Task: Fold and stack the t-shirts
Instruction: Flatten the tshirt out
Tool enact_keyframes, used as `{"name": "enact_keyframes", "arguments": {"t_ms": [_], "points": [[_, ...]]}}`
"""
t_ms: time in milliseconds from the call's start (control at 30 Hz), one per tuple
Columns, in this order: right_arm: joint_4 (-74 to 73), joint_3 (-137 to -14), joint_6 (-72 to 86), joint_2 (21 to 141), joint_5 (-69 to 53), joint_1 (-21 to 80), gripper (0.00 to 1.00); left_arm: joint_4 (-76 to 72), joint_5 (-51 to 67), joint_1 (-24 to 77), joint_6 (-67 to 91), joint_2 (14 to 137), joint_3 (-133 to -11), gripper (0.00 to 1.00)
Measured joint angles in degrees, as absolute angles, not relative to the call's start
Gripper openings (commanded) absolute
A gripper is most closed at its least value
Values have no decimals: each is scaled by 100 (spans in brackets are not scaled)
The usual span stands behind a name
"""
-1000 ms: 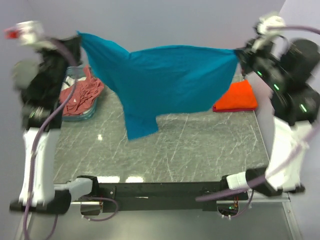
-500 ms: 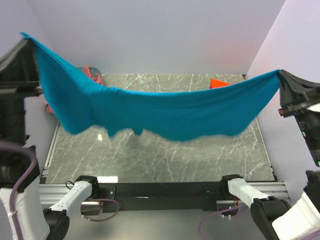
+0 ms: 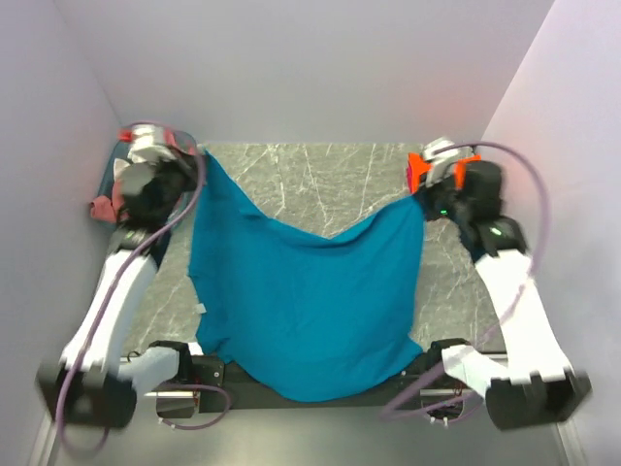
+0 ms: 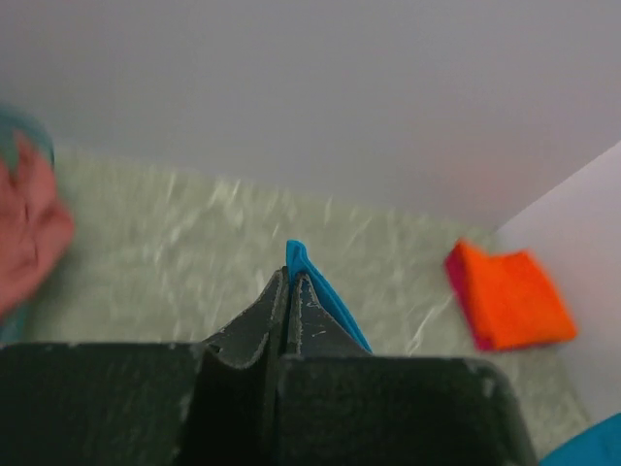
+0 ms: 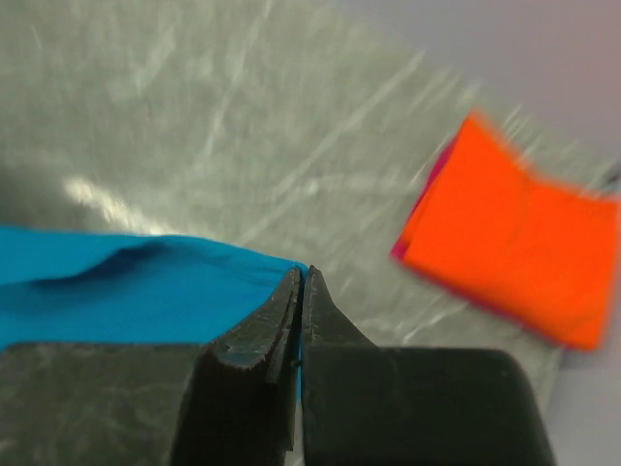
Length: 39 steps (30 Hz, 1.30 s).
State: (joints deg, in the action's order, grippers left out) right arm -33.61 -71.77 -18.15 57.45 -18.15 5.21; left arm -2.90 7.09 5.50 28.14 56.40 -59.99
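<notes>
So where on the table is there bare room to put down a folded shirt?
Bare marble lies along the far edge, between the left gripper and the right gripper, behind the teal shirt. A narrow strip runs along its right side. The orange shirt crowds the far right corner.

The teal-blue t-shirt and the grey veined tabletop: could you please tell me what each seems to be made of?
The teal-blue t-shirt looks like soft matte cloth: it sags and drapes in folds between its held corners. The grey veined tabletop looks like polished marble or marble-print laminate: white veins, glossy glare.
</notes>
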Motion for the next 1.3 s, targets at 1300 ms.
{"name": "enact_keyframes", "arguments": {"t_ms": [1300], "points": [[-3988, -11808, -2298, 5518, -1887, 521, 0, -720, 539, 526, 3162, 4040, -8213, 0]]}}
